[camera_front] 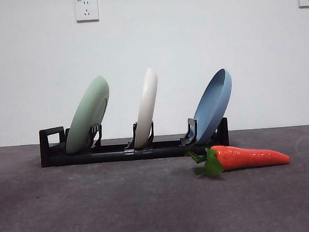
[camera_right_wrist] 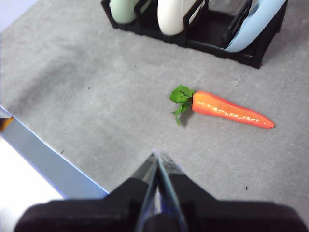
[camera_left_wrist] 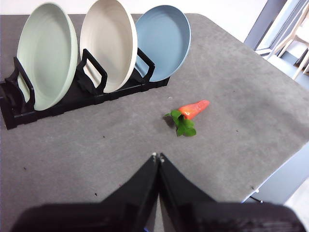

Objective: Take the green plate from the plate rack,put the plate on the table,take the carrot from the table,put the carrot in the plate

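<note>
The green plate [camera_front: 88,115] stands tilted in the left slot of the black plate rack [camera_front: 114,151]; it also shows in the left wrist view [camera_left_wrist: 47,55] and partly in the right wrist view [camera_right_wrist: 123,10]. The carrot [camera_front: 247,156] lies on the table [camera_front: 123,203] in front of the rack's right end, its green top toward the rack's middle [camera_left_wrist: 192,109] [camera_right_wrist: 231,109]. My left gripper [camera_left_wrist: 157,156] is shut and empty, held back from the rack. My right gripper [camera_right_wrist: 156,154] is shut and empty, held back from the carrot. Neither gripper shows in the front view.
A cream-white plate [camera_front: 146,108] stands in the rack's middle slot and a blue plate [camera_front: 213,105] in its right slot. The table's edge [camera_right_wrist: 43,154] runs close beside my right gripper. Two wall sockets [camera_front: 86,9] sit on the white wall behind.
</note>
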